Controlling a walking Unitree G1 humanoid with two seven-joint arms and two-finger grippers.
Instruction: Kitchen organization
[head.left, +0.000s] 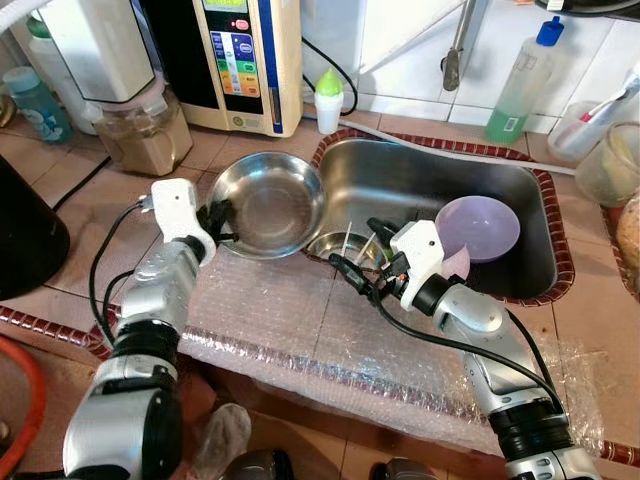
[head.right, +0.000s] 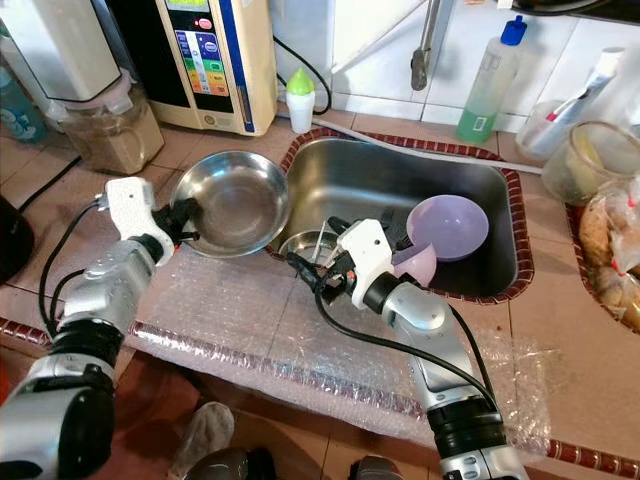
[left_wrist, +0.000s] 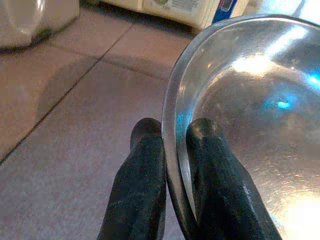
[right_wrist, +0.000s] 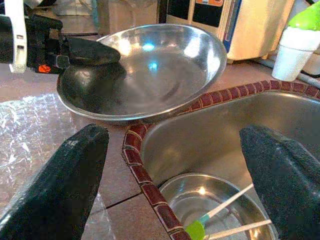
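I have the left pincer (head.left: 222, 222) clamped on the rim of the steel bowl (head.left: 268, 203), which is held tilted just above the worktop (head.left: 95, 215) overlapping the sink's (head.left: 520, 285) left edge. The right pincer (head.left: 357, 250) stands wide above a small steel bowl (right_wrist: 210, 212) inside the sink.

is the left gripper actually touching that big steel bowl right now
Touching. In the left wrist view the left gripper has its two black fingers clamped on the rim of the steel bowl, one on each side.

Shiny steel bowl (head.left: 268, 203), tilted, overhanging sink (head.left: 520, 282) rim, claw-pinched
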